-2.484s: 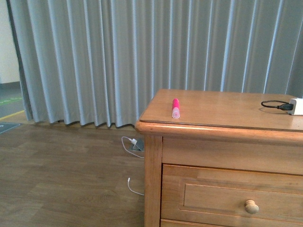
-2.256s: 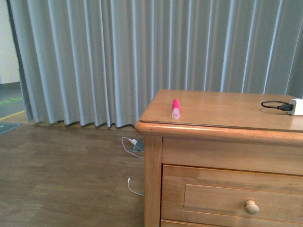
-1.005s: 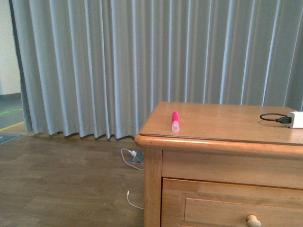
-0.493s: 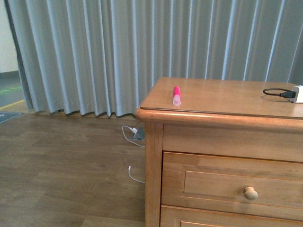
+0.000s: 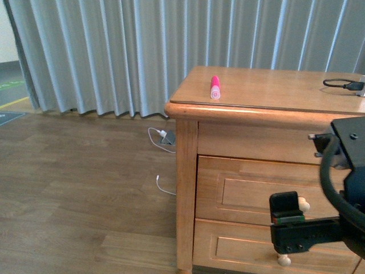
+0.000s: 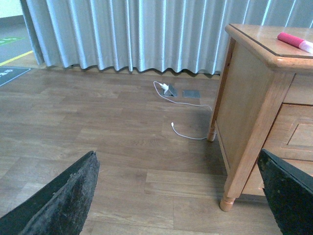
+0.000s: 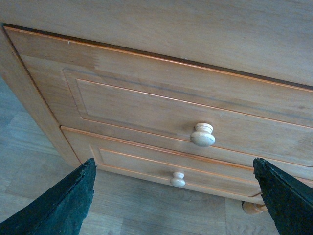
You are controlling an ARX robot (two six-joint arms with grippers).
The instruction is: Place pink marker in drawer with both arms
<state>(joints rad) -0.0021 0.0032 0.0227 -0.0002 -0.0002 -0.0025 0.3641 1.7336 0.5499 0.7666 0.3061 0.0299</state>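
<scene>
Grey curtains (image 5: 114,51) are hanging behind the wood floor (image 5: 85,188) and the desk (image 5: 256,91). Its top drawer (image 5: 239,191) is sitting shut, the right hand (image 7: 173,166) hovering before the knob (image 7: 202,134) — fingers spread apart. The left hand (image 6: 177,156) is gaping too — off the desk's side. The pink marker (image 5: 215,87) is lying on the desktop near its front left corner.

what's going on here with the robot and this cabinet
A two-armed robot is setting up to put the pink marker in the drawer. Nothing is held yet: the marker lies on the cabinet top and the drawer is shut. The right gripper is open, facing the drawer front near its knob without gripping it. The left gripper is open too, hanging above the floor.
</scene>
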